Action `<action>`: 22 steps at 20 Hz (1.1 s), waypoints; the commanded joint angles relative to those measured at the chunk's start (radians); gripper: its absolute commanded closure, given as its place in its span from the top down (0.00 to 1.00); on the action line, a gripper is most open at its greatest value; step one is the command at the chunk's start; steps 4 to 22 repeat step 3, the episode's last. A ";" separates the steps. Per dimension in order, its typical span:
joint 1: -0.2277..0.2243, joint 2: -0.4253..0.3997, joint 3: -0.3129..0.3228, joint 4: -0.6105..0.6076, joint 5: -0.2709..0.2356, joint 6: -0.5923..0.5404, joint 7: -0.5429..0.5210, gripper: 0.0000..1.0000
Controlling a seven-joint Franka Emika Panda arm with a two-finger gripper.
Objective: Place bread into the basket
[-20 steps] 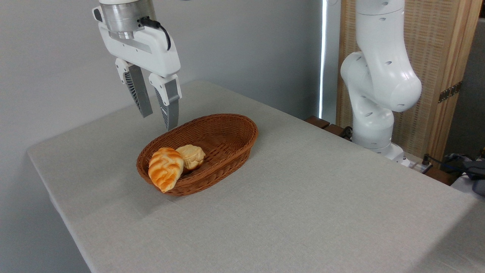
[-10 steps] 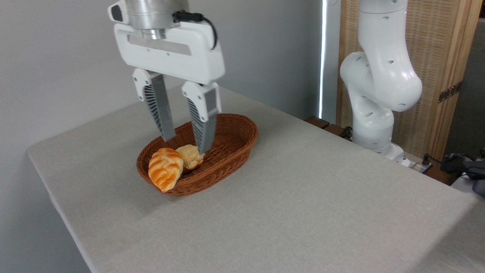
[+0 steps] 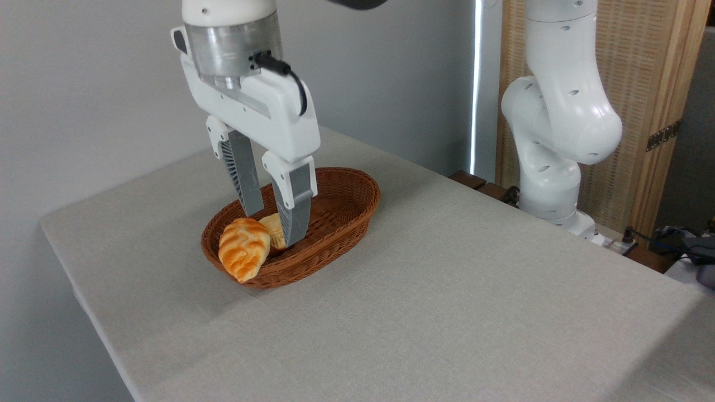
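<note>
hanging over basket, gripper open, empty, over bun; bread beside, on rim.

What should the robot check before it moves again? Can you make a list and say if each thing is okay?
1. Is the bread in the basket? Mostly ok: it leans on the near rim, one end poking over.
2. Is the gripper open? Ok: the jaws are apart.
3. Is the gripper holding anything? Ok: it holds nothing.
4. Is the small bun safe? Ok: it looks undisturbed.
5. Are the fingers touching the bun? Cannot tell.
6. Is the way up free? Ok: nothing above the basket but the arm.
</note>
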 commanded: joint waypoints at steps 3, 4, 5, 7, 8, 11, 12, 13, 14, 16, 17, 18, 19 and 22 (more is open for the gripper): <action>-0.010 -0.012 0.000 0.005 -0.021 -0.018 0.011 1.00; -0.010 -0.012 0.000 0.005 -0.021 -0.018 0.011 1.00; -0.010 -0.012 0.000 0.005 -0.021 -0.018 0.011 1.00; -0.010 -0.012 0.000 0.005 -0.021 -0.018 0.011 1.00; -0.010 -0.012 0.000 0.005 -0.021 -0.018 0.011 1.00; -0.010 -0.012 0.000 0.005 -0.021 -0.018 0.011 1.00; -0.010 -0.012 0.000 0.005 -0.021 -0.018 0.011 1.00; -0.010 -0.012 0.000 0.005 -0.021 -0.018 0.011 1.00; -0.010 -0.012 0.000 0.005 -0.021 -0.018 0.011 1.00; -0.010 -0.012 0.000 0.005 -0.021 -0.018 0.011 1.00; -0.010 -0.012 0.000 0.005 -0.021 -0.018 0.011 1.00; -0.010 -0.012 0.000 0.005 -0.021 -0.018 0.011 1.00; -0.010 -0.012 0.000 0.005 -0.021 -0.018 0.011 1.00; -0.010 -0.012 0.000 0.005 -0.021 -0.018 0.011 1.00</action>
